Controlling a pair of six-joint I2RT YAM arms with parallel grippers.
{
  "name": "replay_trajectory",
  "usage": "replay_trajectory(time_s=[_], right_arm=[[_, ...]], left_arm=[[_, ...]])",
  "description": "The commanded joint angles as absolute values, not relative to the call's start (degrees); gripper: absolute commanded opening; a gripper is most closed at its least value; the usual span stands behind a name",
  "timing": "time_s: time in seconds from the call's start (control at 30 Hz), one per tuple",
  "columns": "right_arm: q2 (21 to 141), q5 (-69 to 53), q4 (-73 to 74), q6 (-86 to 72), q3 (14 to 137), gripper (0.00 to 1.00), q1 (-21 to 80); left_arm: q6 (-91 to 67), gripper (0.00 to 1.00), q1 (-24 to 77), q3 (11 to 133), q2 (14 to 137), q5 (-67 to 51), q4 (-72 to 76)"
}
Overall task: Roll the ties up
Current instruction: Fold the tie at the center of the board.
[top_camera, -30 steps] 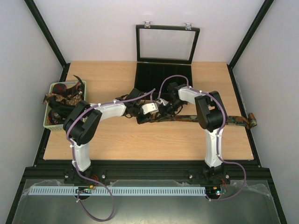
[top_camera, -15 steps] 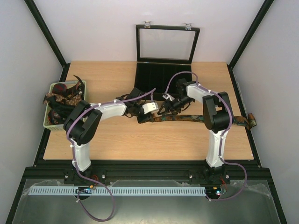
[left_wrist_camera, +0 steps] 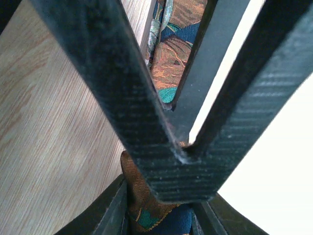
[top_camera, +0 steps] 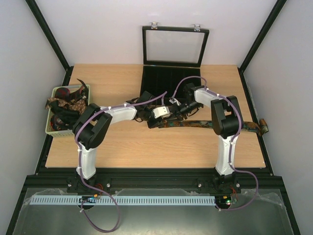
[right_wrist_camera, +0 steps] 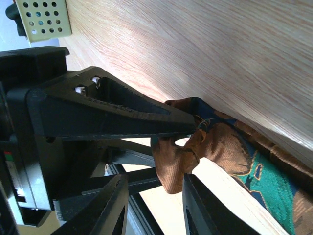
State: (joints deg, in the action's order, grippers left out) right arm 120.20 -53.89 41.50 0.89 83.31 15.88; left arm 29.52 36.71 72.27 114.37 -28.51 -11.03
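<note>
Robotics lab cell, white panel walls [top_camera: 29,73], black frame posts [top_camera: 49,35], wooden table [top_camera: 122,147], cable duct [top_camera: 122,200] along front.

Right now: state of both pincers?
Left pincer: partly open, fingers on either side of the tie.
Right pincer: fingers straddle the tie's folded end, with a gap on one side; whether it grips cannot be told.
</note>
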Motion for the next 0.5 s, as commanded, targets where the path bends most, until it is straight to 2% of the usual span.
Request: replay_trajectory(time_s=[0.0, 0.33, 0.47], right_arm=[[121.62, -53.86, 41.88, 0.56, 83.61, 0.29, 16.21], [122.69, -52.33, 38.82, -0.54, 82.4, 0.27, 16.26], [122.88, -51.74, 38.74, 0.0, 82.58, 0.08, 16.29]], left_arm=[[28.21, 0.32, 37.01, 74.04, 115.68, -28.99, -10.46], [27.39, 0.32, 37.65, 74.76, 116.23, -29.83, -9.76], [27.34, 0.33, 37.71, 75.13, 116.54, -29.56, -9.71]])
